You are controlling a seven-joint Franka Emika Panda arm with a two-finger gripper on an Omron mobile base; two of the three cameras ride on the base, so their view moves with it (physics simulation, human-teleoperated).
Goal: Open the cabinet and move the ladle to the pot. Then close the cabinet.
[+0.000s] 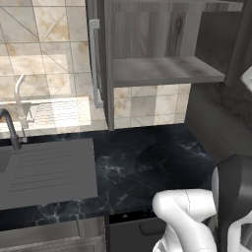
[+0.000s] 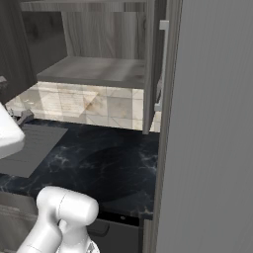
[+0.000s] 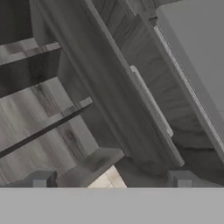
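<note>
Cabinet (image 1: pixel 162 49) doors are standing swung wide, the left door edge-on with its long upright bar handle (image 1: pixel 93 64) showing in the left base view and the right door (image 2: pixel 153 64) edge-on in the right base view. Its shelves are lying bare as far as these views are showing, and I am not making out a ladle or a pot anywhere. Below it the dark marble tabletop (image 1: pixel 147 162) is running beside the grey sink drainer (image 1: pixel 49 170) with its tap (image 1: pixel 10 128).

In the hand view the fingers (image 3: pixel 111 186) are spread fully apart and gripping nothing, pointing up at the cabinet from close by: the shelf edges are crossing on a slant, and a door's bar handle (image 3: pixel 151 100) is lying above and to the right of the fingers, its long axis running diagonally away. Judging from this, the opening step is looking done and the search for the ladle is what is coming next
</note>
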